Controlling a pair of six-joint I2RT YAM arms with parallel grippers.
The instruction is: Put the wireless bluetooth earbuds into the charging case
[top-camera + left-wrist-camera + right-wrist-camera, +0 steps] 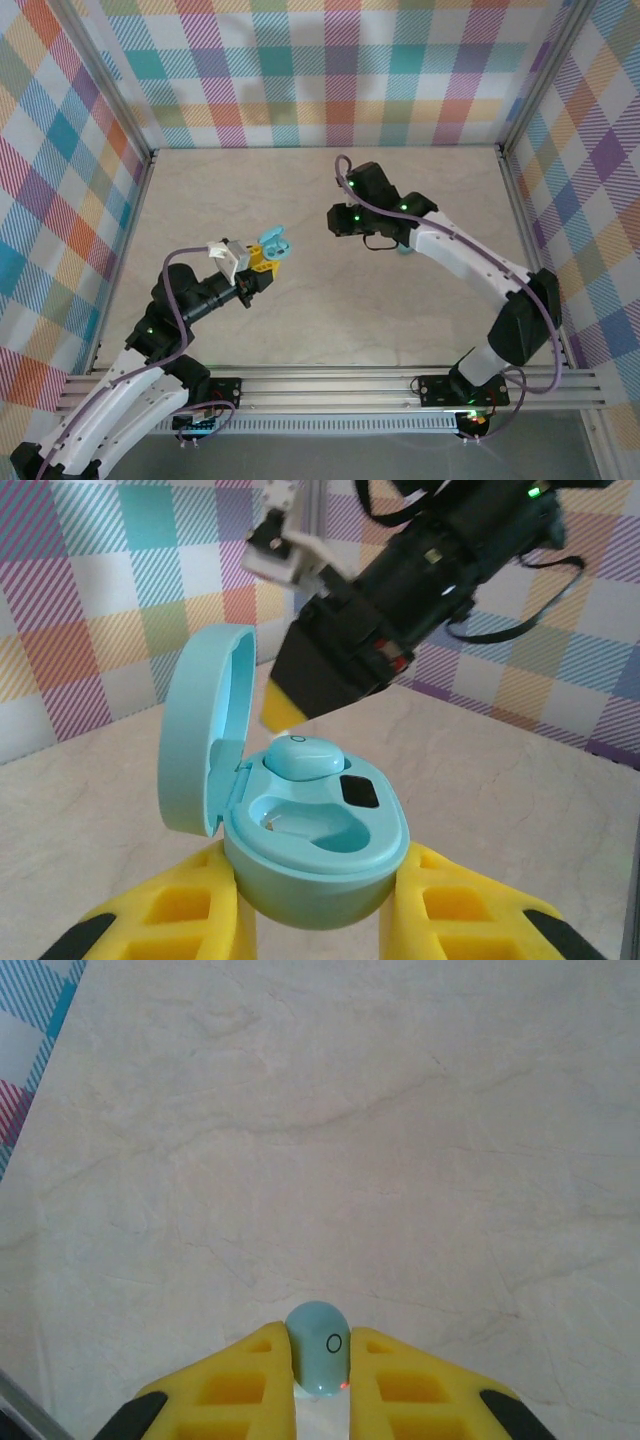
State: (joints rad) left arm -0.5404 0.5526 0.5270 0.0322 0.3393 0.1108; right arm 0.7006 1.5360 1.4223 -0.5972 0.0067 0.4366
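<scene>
Glossy rounded teal case (330, 880), smooth oval earbud (318, 1350), veined marble-look table (400, 1110)

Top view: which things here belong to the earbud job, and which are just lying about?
Job:
- charging case, lid open, held in left gripper
- seated earbud in the case
- second earbud pinched in right gripper

Lying about:
- teal thing half hidden under the right arm; cannot tell what

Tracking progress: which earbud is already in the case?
The earbud in the open charging case, beside its empty slot; the other earbud is pinched by the right gripper.
</scene>
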